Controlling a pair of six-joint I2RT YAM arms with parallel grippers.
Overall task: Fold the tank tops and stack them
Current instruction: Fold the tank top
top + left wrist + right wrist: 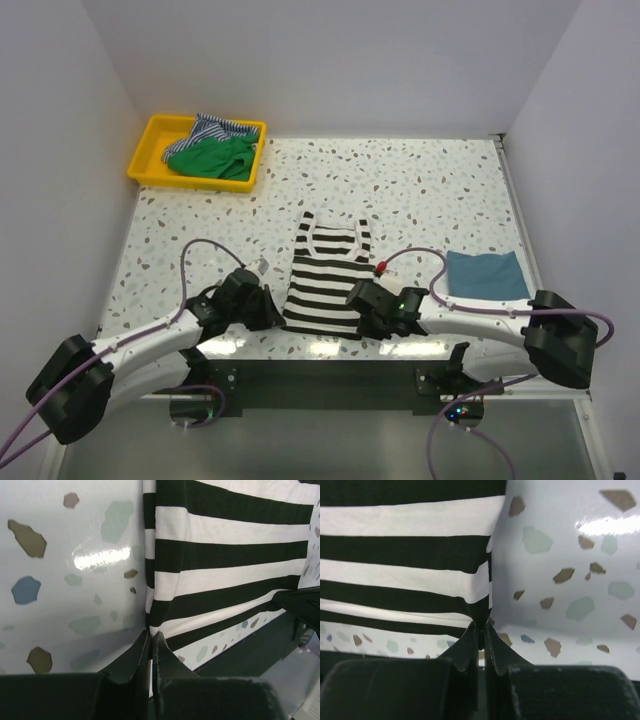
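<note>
Left fingers (151, 636) and right fingers (480, 630) each clamp shut on a bottom corner of the striped tank top (325, 285), lower centre of frame.

Both arms are stretched out low and angled inward, pretty much mirror images. The left arm (150, 345), white tube links with chunky black joints, runs from its elbow out by the near left corner of the speckled white table (420, 190) toward the middle of the near edge. The right arm (480, 325), same build, does the same from the near right corner. Both wrists are dropped right down at the surface. The black two-finger left gripper (151, 635) has its fingers squeezed together, pinching the near left hem corner of the black-and-white striped tank top (325, 285). The right gripper (483, 629) is clamped just as tight on the near right hem corner.
</note>
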